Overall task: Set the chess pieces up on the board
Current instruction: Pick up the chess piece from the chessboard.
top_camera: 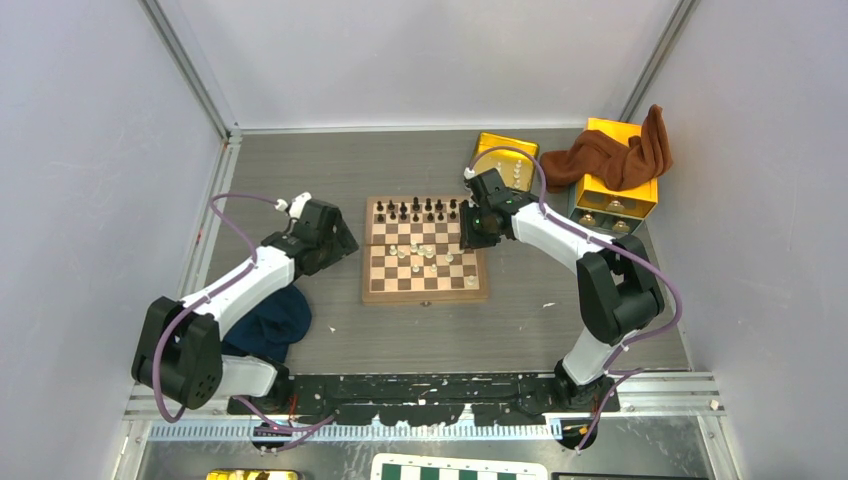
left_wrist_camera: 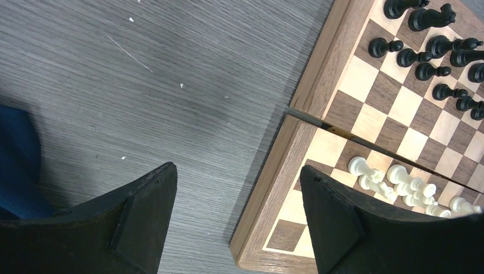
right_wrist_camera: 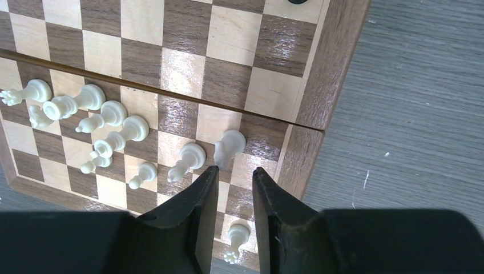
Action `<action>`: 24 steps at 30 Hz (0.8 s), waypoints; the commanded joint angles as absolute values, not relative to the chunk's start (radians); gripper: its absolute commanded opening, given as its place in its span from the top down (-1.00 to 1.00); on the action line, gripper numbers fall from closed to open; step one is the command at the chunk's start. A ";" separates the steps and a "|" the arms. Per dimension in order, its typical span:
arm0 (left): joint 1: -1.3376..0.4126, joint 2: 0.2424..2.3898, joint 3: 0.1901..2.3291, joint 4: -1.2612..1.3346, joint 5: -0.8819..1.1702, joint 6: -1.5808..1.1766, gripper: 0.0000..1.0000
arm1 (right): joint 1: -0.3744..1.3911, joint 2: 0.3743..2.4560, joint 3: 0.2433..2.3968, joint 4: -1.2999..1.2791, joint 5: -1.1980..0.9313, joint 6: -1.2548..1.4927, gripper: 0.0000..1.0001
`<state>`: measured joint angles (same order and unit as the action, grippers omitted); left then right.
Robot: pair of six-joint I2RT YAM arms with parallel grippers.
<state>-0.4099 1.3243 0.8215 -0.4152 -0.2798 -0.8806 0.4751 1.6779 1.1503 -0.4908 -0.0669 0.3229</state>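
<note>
Nearest, past the arm bases: green-and-white checkered board (top_camera: 460, 468) at the frame's near edge. A blue cloth (top_camera: 270, 322) lies on the table (top_camera: 520, 330) beside the left arm. The board (top_camera: 400, 295) sits mid-table between the two arms, opened flat, hinge seam running left-right. A lone white piece (right_wrist_camera: 237, 242) stands by its near-right corner. The other white pieces (right_wrist_camera: 132, 128) are bunched loosely on the near half just short of the seam, not in ranks. The left gripper (left_wrist_camera: 237, 171) hangs at the board's left edge with its jaws spread wide and nothing between them, one finger over bare table, the other over the near-left corner squares. The right gripper (right_wrist_camera: 235, 170) is over the right edge around mid-board, jaws a narrow gap apart, nothing pinched. A tall white piece (right_wrist_camera: 229, 147) stands just past one fingertip; can't tell if they touch. The dark pieces (left_wrist_camera: 429, 71) are upright in two rows along the board's far side. Far right: a yellow box (top_camera: 625, 190) with a brown cloth (top_camera: 620, 155) draped over it, well apart from the board.
</note>
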 commanded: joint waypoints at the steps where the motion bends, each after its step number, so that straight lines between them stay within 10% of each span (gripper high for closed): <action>1: -0.403 1.330 0.868 -0.382 -0.290 -0.861 -0.60 | 0.478 1.674 1.180 -0.460 -0.079 0.317 0.32; 24: -0.403 1.355 0.874 -0.371 -0.288 -0.847 -0.60 | 0.485 1.641 1.200 -0.483 -0.084 0.339 0.32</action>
<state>-0.4099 1.3548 0.8333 -0.4080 -0.2794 -0.8581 0.4759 1.6779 1.1538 -0.4946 -0.0715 0.3275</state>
